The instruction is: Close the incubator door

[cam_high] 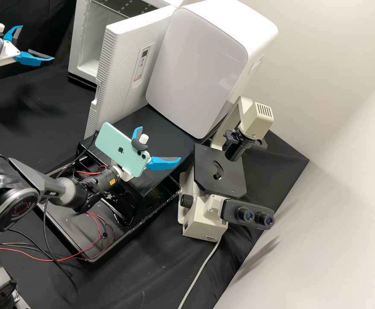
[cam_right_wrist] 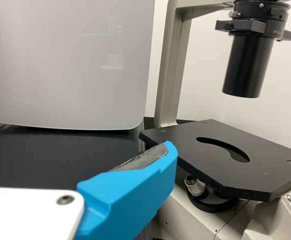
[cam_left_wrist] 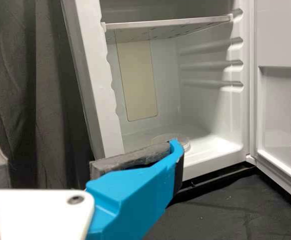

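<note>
Because the white incubator door (cam_high: 125,64), with its ribbed outer face and small display panel, stands wide open, I can look straight into the white incubator cabinet (cam_left_wrist: 233,122) through my left wrist camera. The door's smooth inner side, with a printed label, is swung out beside the opening. Inside I make out a pale shelf (cam_left_wrist: 175,26) set across the upper part and a round pale disc (cam_left_wrist: 187,142) on the floor, partly hidden by one of my fingers.

My left white-and-blue gripper (cam_high: 37,43) hangs in front of the cabinet's mouth, apart from the door, its two fingers spread with nothing between them. Over the black-draped raised surface (cam_high: 163,128) I have my right white-and-blue gripper (cam_high: 159,143), also spread and holding nothing, well apart from the door.

Beside the door is a big white box with rounded corners and a glossy front (cam_high: 196,68). Next to that I see a cream microscope with a black stage (cam_high: 204,221), upright near my right gripper. Lower down, a black rectangular tray (cam_high: 62,227) has red and black wires (cam_high: 98,225) trailing over its edge.
</note>
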